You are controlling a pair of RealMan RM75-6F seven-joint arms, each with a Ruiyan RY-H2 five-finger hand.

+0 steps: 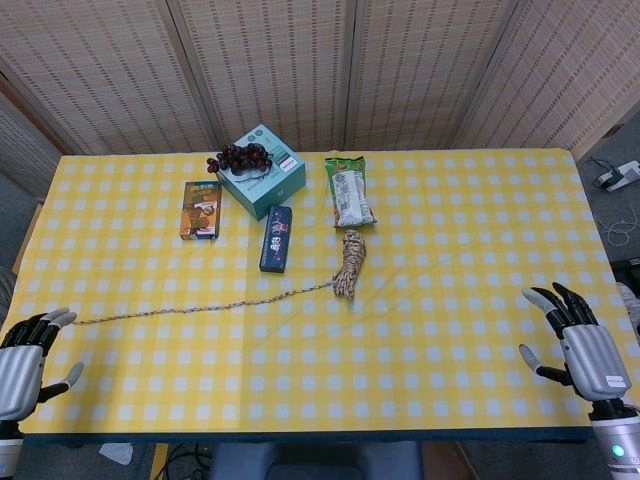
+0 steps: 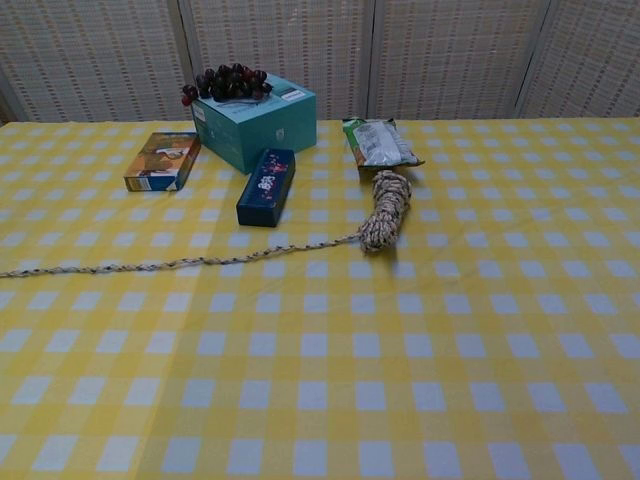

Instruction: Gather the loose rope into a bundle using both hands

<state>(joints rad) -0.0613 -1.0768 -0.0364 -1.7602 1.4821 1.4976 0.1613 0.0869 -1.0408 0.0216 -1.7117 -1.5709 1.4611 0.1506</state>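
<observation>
Rope point(image 1: 349, 264) partly coiled mid-bench, loose tail trailing leftward.
Teal box point(image 1: 262, 176) carries grapes point(image 1: 240, 157) behind the coil; left hand point(image 1: 22, 368) and right hand point(image 1: 588, 350) hold nothing, fingers spread.

The tabletop point(image 1: 420, 300) wore a yellow-and-white checked cloth. On it lay a speckled tan braided rope point(image 1: 349, 262), a teal cardboard box point(image 1: 262, 175) topped with dark purple grapes point(image 1: 240, 157), a navy carton point(image 1: 276, 238) and an orange carton point(image 1: 201, 209).

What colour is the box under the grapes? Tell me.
Teal, with a white label on the box; the chest view shows it best, dark grapes on top.
</observation>
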